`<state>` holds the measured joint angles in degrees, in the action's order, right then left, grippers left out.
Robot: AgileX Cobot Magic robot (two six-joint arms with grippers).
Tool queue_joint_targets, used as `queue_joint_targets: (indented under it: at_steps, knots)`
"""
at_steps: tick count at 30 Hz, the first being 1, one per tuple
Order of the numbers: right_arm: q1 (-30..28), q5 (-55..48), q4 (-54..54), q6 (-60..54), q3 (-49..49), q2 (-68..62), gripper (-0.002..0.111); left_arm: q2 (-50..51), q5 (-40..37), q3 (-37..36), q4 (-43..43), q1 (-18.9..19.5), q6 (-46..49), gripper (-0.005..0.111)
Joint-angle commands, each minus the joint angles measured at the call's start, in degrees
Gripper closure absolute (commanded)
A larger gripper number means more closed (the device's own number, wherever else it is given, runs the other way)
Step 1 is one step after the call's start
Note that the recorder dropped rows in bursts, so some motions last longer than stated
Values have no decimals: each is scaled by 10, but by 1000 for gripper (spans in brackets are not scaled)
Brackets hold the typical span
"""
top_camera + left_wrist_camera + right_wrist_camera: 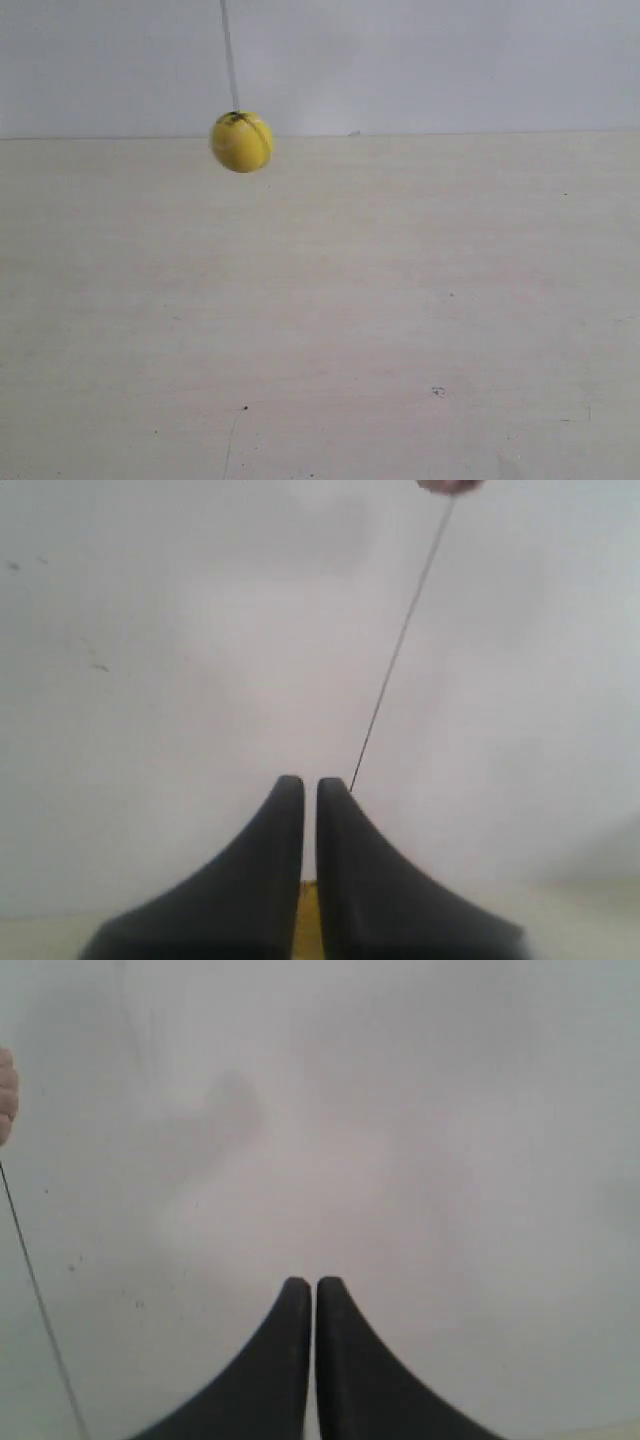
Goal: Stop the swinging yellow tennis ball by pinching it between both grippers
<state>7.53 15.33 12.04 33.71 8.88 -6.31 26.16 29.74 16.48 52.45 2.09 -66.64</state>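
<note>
From the exterior view, the nearest thing to me is a pale, matte wood-grain tabletop (350,320) with a few dark specks (437,391) in the lower part of the frame. It runs back to a plain white wall (450,60). Neither arm shows in that view. On the left wrist view, the left gripper (310,785) points out at the white wall, its two smooth black tapered fingers drawn almost together with only a slit between them. The right gripper (305,1285) looks the same, its jaws narrowed to a hairline gap and holding nothing. The yellow tennis ball (241,141) hangs in the upper left of the exterior frame, clear of the table, round and fuzzy with a faint seam. It hangs on a thin dark string (230,55) that runs up out of the frame. A blurred pinkish shape (450,485) sits at the string's far end; I cannot tell what it is.
</note>
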Motion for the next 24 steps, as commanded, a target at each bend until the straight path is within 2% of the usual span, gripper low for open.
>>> queue_joint_targets:
  at_steps: [1,4,8,11,16,20,24]
  knots:
    - [56,27,131,64,22,-118,108,158,157,49,141,1,-31,102]
    - [78,64,134,49,22,-186,108,230,174,55,148,1,-17,102]
    - [84,136,134,15,22,-316,108,342,226,56,134,0,57,102]
    - [84,188,135,5,22,-379,108,384,250,56,119,-1,105,102]
    - [84,292,174,-15,23,-486,108,432,250,56,98,-40,185,102]
    - [84,317,200,-29,34,-554,108,458,229,56,70,-66,255,102]
    - [84,340,204,-56,39,-595,108,467,201,56,18,-73,315,102]
